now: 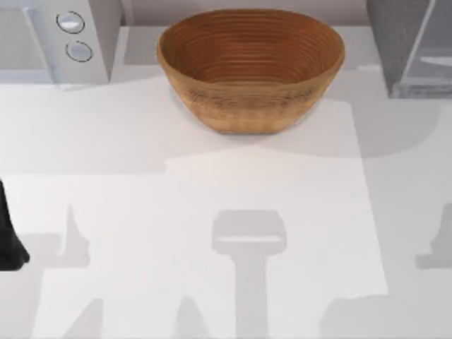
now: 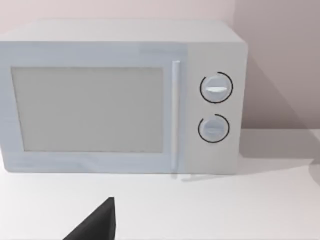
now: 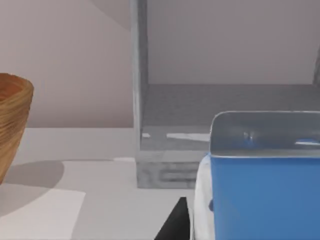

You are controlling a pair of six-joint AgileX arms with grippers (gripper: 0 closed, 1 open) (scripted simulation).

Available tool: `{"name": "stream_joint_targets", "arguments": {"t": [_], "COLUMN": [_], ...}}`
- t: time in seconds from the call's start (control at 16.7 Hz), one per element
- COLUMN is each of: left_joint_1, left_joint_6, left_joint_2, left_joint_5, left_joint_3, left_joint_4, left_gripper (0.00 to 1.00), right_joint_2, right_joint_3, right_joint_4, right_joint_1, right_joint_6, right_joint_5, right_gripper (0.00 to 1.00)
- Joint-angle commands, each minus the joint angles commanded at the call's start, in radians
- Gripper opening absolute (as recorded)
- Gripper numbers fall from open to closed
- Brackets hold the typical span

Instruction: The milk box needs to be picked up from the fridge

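Milk box (image 3: 260, 195) close, seemingly held, fridge (image 3: 200, 145) behind

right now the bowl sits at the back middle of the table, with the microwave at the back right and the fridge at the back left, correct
Not quite: the sides are swapped. In the top view the microwave is at the back left and the fridge at the back right. The bowl does sit at the back middle of the table.

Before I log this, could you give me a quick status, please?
Left gripper parked, table's left edge. Right gripper beside milk box, before open fridge. Bowl well aside.
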Motion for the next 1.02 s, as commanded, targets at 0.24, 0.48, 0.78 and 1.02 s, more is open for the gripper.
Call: {"name": "stream_joint_targets", "arguments": {"t": [0.24,0.48,0.78,1.02], "left_joint_1": [0.0,0.0,0.0,0.0], "left_joint_6": [0.0,0.0,0.0,0.0], "left_joint_2": [0.0,0.0,0.0,0.0], "left_joint_5": [0.0,0.0,0.0,0.0], "left_joint_3": [0.0,0.0,0.0,0.0], "left_joint_4": [0.0,0.0,0.0,0.0], "left_gripper": [1.0,1.0,1.0,1.0], "right_joint_2": [0.004,0.095,0.395,0.721], "right_joint_3": [0.002,0.018,0.076,0.141], "right_joint_4": [0.002,0.071,0.306,0.564], "right_joint_1": [-0.003,0.022,0.102,0.192], "right_joint_6": [0.002,0.001,0.0,0.001], "right_joint_5": [-0.001,-0.007,-0.026,-0.048], "right_gripper": [0.0,0.0,0.0,0.0]}}
